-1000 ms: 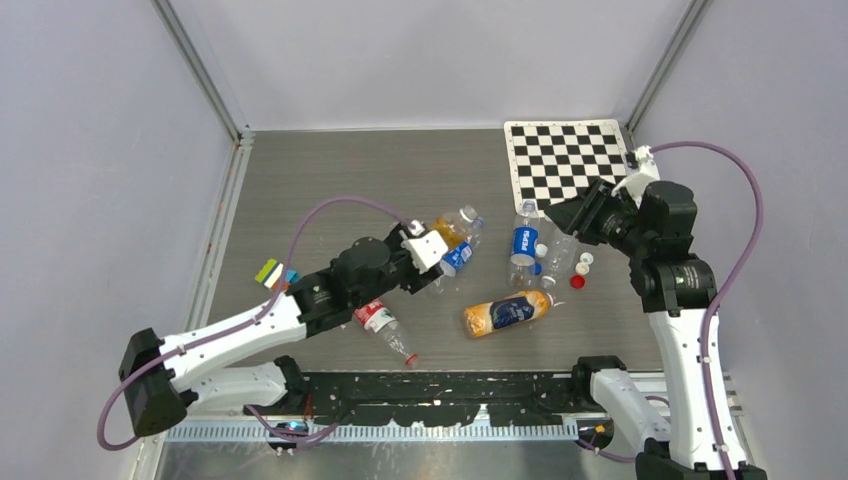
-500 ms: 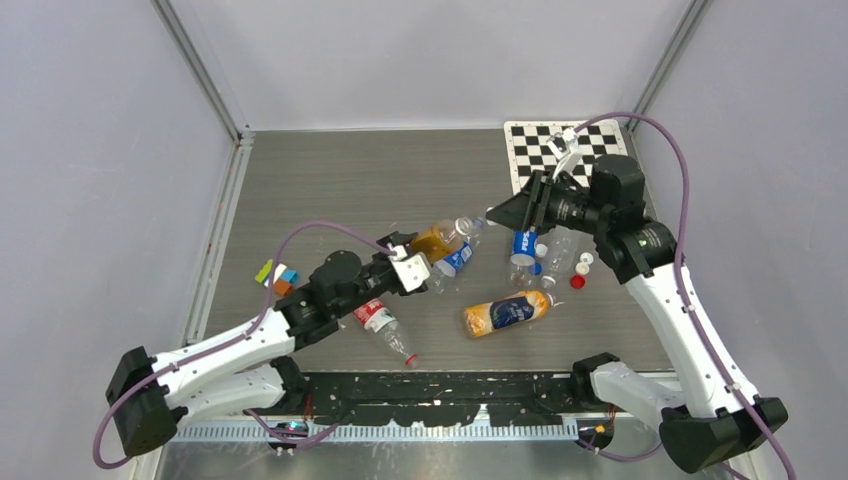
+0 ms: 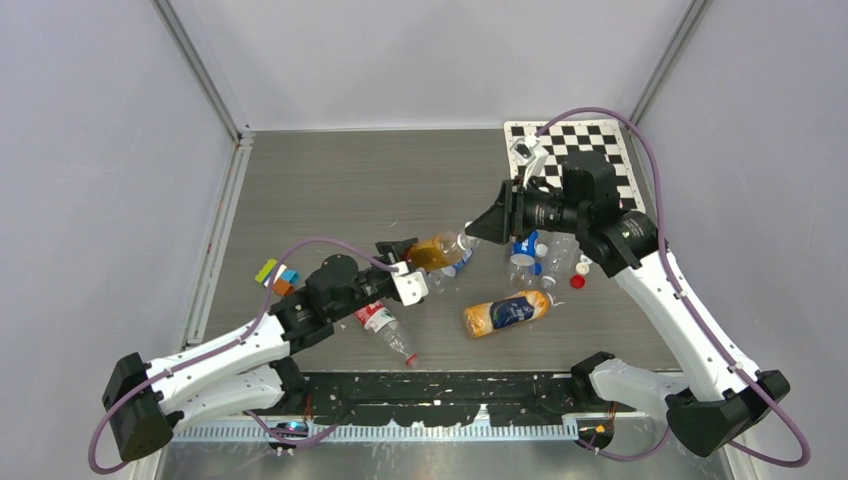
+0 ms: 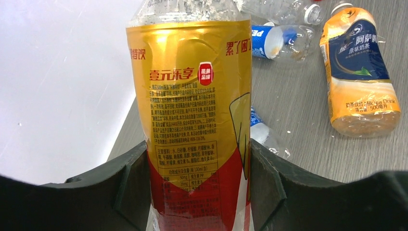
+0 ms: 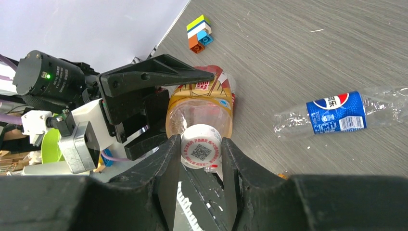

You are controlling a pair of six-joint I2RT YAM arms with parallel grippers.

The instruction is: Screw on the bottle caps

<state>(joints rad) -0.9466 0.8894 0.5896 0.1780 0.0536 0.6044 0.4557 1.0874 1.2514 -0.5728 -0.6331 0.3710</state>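
Left arm pose: it reaches from the near left corner diagonally toward the middle of the table [image 3: 350,190], lying low, with its wrist turned toward the right arm.
Left end effector [image 4: 198,144]: clamped on the yellow-labelled bottle [image 4: 192,110], one black finger on each side of the label's lower part.
Right arm pose: it rises from the near right corner and folds at the elbow, and the forearm runs level to the left, toward the neck end of that bottle.
Right end effector [image 5: 200,144]: closed on the white cap [image 5: 201,151], which sits between the two finger pads.
Cap position: right at the bottle's neck end, lined up with it. I cannot tell whether it is seated on the thread.
White cap: round, smooth plastic, with a printed square code on its flat top.
Held bottle: clear, ribbed plastic with a glossy gold and red wrap covered in fine print.
Loose caps [image 3: 582,268]: small white, blue and red discs lying on the table under the right forearm.
Other bottles: a milk-tea bottle [image 3: 508,313] with a navy label, a crumpled clear Pepsi bottle [image 5: 337,113] and a red-labelled bottle [image 3: 385,328], all lying on their sides.
Table: dark grey, with a fine wood grain.
Far right corner: a flat black-and-white checkerboard [image 3: 590,137].
Left side: a stack of coloured toy bricks [image 5: 199,32].
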